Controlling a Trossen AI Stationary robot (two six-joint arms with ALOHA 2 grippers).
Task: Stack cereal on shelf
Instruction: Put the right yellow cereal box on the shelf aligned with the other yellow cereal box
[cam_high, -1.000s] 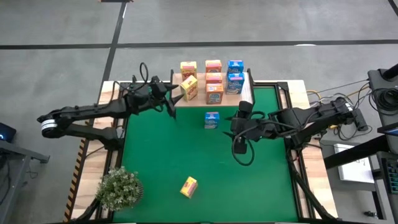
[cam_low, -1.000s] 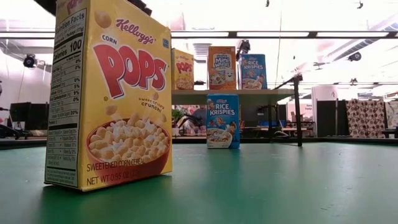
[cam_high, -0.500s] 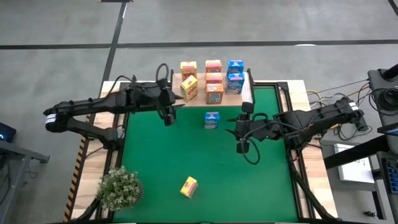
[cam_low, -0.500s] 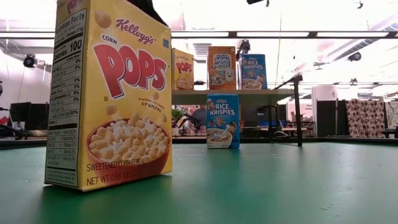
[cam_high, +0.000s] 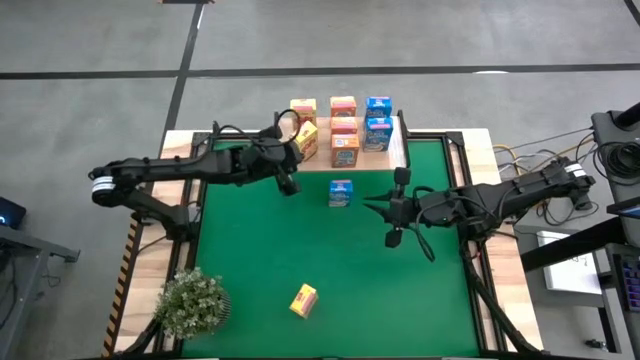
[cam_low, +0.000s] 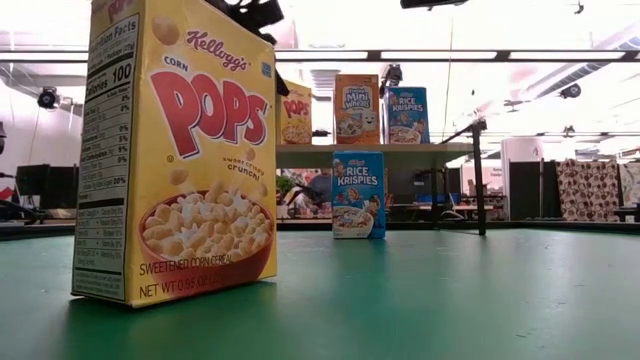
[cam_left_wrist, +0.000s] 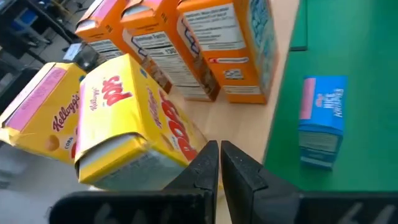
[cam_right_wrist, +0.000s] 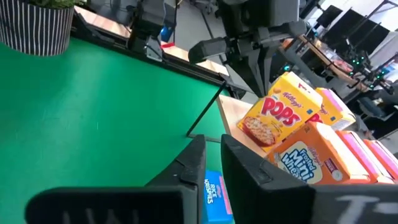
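The left gripper (cam_high: 291, 186), shut and empty, hung beside the tilted yellow box (cam_high: 305, 141) on the shelf (cam_high: 395, 150), upper centre, likely to nudge it straight; the right gripper (cam_high: 392, 240), nearly closed, held nothing.

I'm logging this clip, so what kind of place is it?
Probably a robotics lab or open workshop: two arms at a green mat, bare concrete floor, and desks under ceiling strip lights behind.

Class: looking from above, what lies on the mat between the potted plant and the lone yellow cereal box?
Nothing: high view shows bare green mat between potted plant and yellow box.
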